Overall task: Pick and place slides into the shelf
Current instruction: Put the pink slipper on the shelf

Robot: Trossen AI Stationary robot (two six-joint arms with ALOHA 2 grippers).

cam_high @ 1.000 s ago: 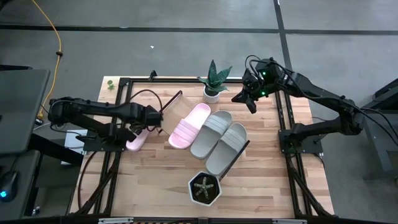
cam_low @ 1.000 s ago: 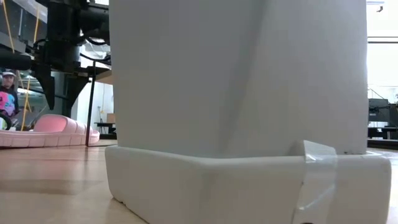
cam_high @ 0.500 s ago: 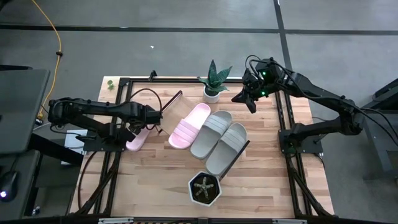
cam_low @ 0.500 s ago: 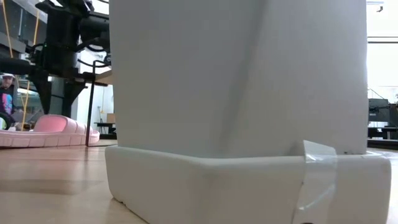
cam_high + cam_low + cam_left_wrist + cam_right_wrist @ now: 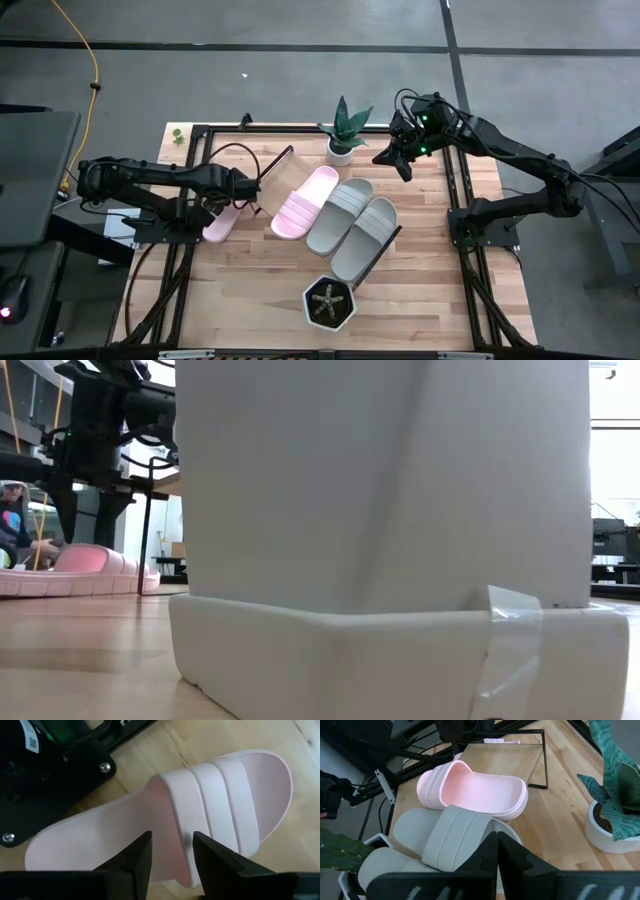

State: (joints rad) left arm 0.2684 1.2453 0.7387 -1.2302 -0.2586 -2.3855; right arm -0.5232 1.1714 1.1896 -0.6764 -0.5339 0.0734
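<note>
Four ribbed-strap slip-on slides on the butcher-block tabletop (image 5: 440, 290). Three lie side by side on the light wooden shelf board with thin black end frames (image 5: 280, 172): one pale pink slide (image 5: 306, 201) at the left, then two grey-beige slides (image 5: 340, 214) (image 5: 365, 235). The shelf sits aslant across the middle of the table.

One further pale pink slide (image 5: 165, 820) — off the shelf, on the tabletop at its left end, beside the black table frame (image 5: 190, 150). Left gripper (image 5: 171, 852) hangs directly over it, dark fingers (image 5: 212, 857) spread part-way, one to either side of the edge of the ribbed strap; whether they touch it cannot be made out.

Right gripper (image 5: 496, 851) — raised over the far right part of the table, near a spiky green plant in a white pot (image 5: 342, 135), fingers pressed together, nothing between them.

One white hexagonal planter holding a small dark succulent (image 5: 329, 303), near edge of the table; it fills most of the low view.

One person (image 5: 12, 525), partly seen in the room beyond the table.
</note>
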